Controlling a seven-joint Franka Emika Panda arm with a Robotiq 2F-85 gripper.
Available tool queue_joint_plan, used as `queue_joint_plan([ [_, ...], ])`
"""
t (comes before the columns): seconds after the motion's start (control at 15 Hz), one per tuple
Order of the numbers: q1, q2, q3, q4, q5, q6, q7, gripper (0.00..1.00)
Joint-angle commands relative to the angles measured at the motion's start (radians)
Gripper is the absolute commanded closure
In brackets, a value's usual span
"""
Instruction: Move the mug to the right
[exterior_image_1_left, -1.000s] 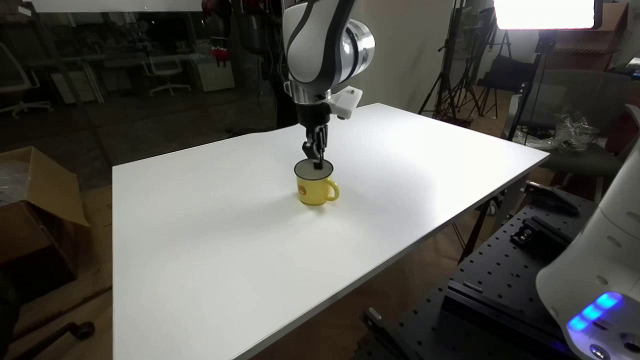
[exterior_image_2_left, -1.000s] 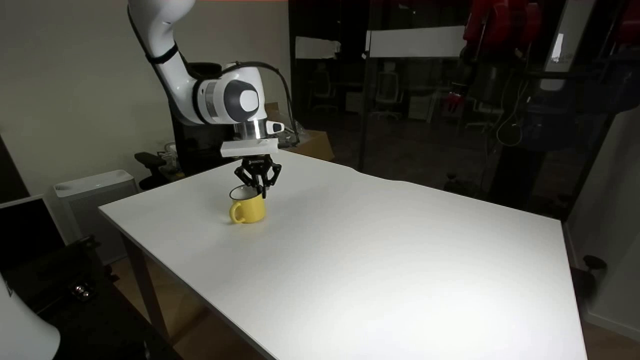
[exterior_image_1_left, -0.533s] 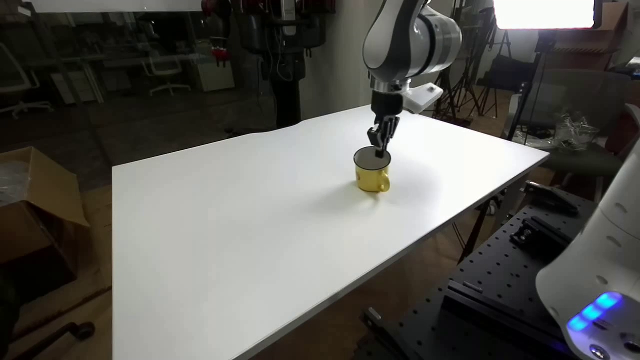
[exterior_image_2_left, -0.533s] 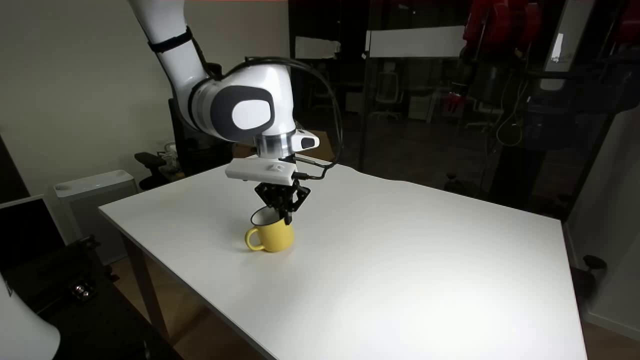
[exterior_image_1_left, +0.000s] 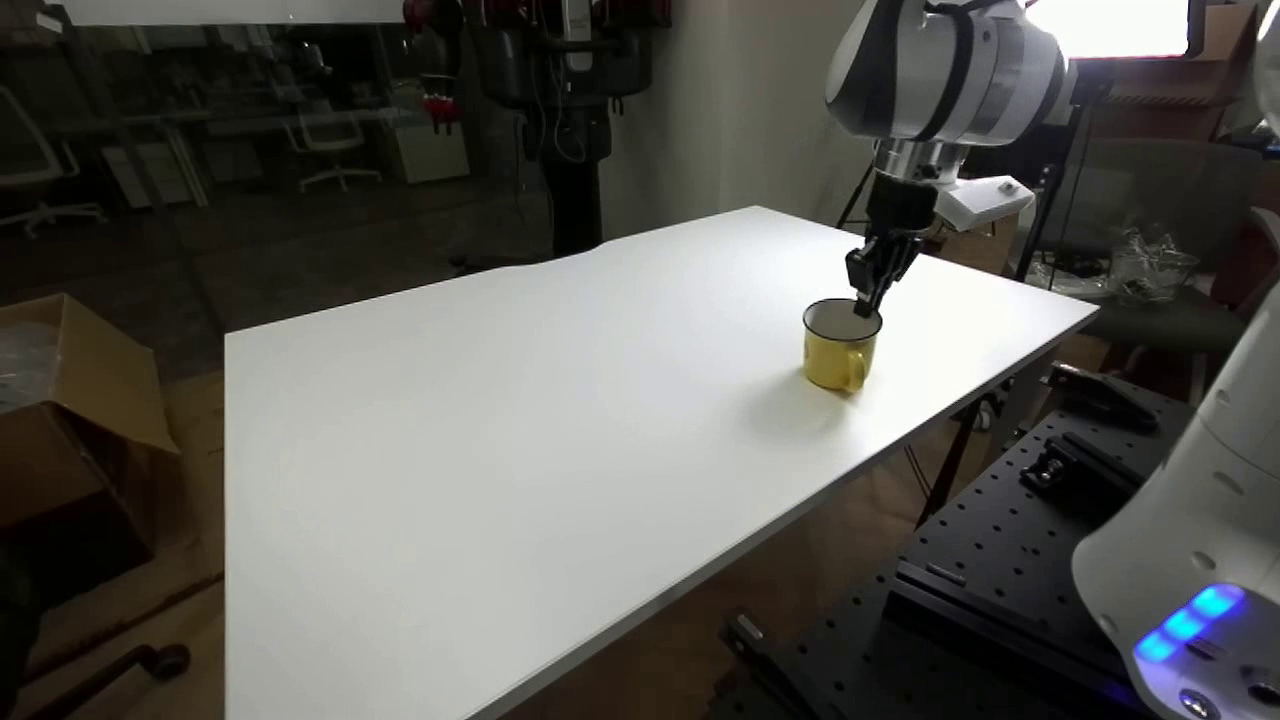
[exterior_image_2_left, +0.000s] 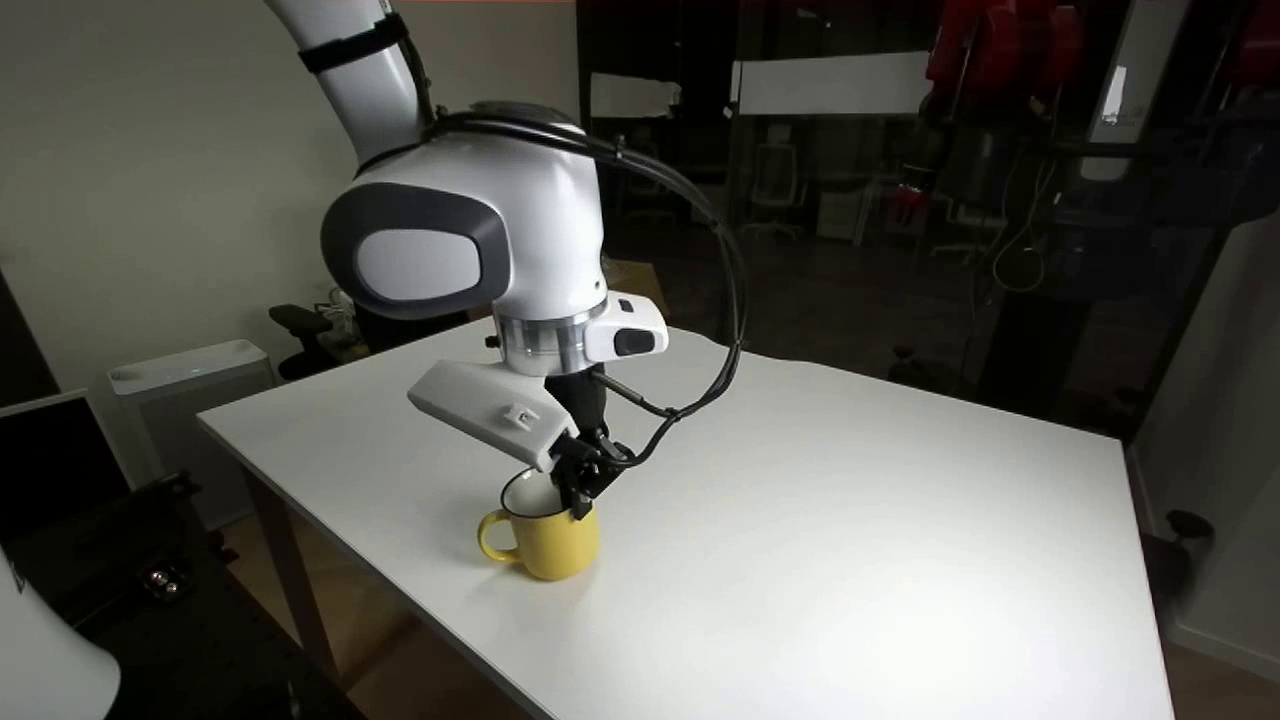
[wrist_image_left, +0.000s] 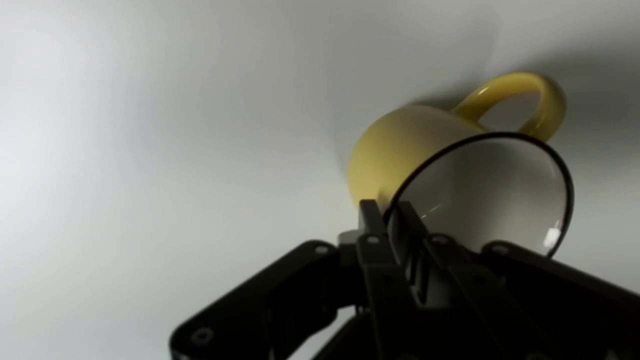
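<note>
Mug (exterior_image_2_left: 553, 541) pinched at the rim (wrist_image_left: 570, 190) by the claw (wrist_image_left: 389, 210), one finger (wrist_image_left: 372, 250) outside, one inside; handle (wrist_image_left: 552, 107) free. It's at the right-hand half of the white table (exterior_image_1_left: 500, 450) in an exterior view, looks a bit tilted; can't tell if the base touches or hangs just above. Step in hand: likely the sideways carry, late on. Next move probably calls for levelling, easing down till the base sits flat, then spreading the fingers and lifting straight off the rim.
</note>
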Motion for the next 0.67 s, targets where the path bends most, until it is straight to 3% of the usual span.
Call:
queue_joint_plan([
  [0.0,-0.059,-0.056,0.037,-0.018,0.129,-0.032,-0.116,0.62],
  [0.33,-0.064,-0.071,0.035,-0.017,0.205,-0.049,-0.190,0.31],
  [0.6,-0.032,-0.111,0.033,-0.039,0.138,-0.049,-0.146,0.03],
])
